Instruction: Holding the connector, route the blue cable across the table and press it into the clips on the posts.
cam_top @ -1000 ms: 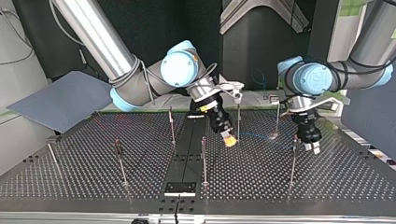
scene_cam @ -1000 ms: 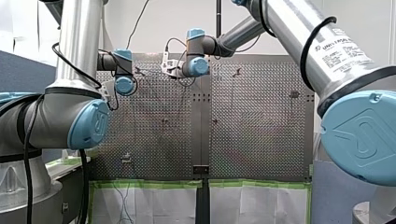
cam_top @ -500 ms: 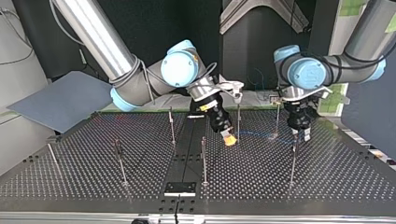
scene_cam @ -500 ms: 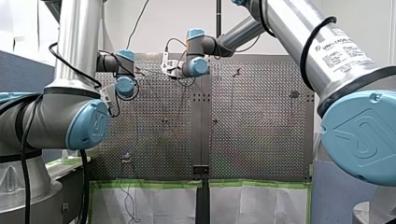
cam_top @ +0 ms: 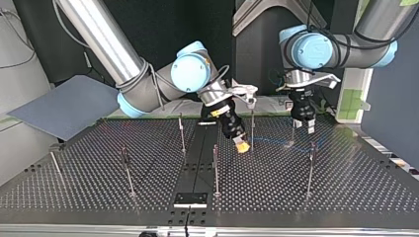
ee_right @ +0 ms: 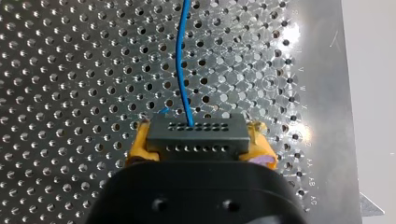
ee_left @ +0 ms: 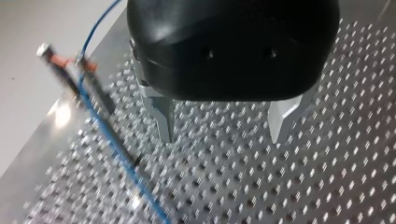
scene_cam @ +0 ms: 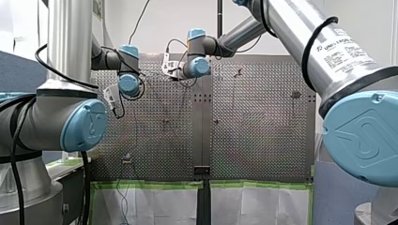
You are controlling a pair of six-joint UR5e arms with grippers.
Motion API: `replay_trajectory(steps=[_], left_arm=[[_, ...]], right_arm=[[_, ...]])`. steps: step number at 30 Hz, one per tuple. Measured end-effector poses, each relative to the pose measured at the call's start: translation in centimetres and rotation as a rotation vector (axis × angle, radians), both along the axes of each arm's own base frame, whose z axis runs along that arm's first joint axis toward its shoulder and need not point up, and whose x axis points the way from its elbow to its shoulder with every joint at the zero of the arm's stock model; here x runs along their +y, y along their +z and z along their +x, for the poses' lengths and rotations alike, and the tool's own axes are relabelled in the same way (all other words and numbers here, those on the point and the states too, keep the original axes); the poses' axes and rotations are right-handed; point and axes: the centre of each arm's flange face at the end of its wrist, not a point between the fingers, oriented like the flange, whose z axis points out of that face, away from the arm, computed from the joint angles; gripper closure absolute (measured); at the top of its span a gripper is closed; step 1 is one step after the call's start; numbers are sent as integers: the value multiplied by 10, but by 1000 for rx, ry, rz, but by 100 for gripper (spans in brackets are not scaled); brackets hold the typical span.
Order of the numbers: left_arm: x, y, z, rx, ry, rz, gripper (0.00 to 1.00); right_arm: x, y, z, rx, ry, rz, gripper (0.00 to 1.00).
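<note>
Currently connector (ee_right: 196,133) clamped, blue cable (ee_right: 183,56) trailing ahead.
Top view: my right gripper (cam_top: 241,144) low over table (cam_top: 99,187), my left gripper (cam_top: 304,124) near. Left wrist: fingers apart, empty, blue cable beside. Right wrist: yellow pads (ee_right: 138,147) squeeze connector; blue cable likely light, limp, so hold the rigid connector.

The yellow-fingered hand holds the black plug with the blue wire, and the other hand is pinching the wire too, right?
Not quite. In the left wrist view my left gripper is open and empty; the blue wire runs beside it. My right gripper does hold the black plug.
</note>
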Motion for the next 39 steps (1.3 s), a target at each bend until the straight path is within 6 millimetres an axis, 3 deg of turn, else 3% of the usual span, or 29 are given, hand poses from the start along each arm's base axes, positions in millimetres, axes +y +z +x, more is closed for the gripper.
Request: replay_trajectory(steps=[11, 20, 28, 39], left_arm=[[-10, 32, -30, -54, -21, -5, 0], [-22, 60, -44, -117, -75, 42, 0], [-34, 73, -41, -165, -134, 93, 0], [-36, 99, -14, -196, -134, 115, 0]], right_arm=[[0, -1, 0, 1, -2, 2, 100], [-9, -2, -6, 7, -24, 9, 100], [-10, -3, -7, 8, -27, 10, 100], [-10, -4, -7, 9, -28, 11, 100]])
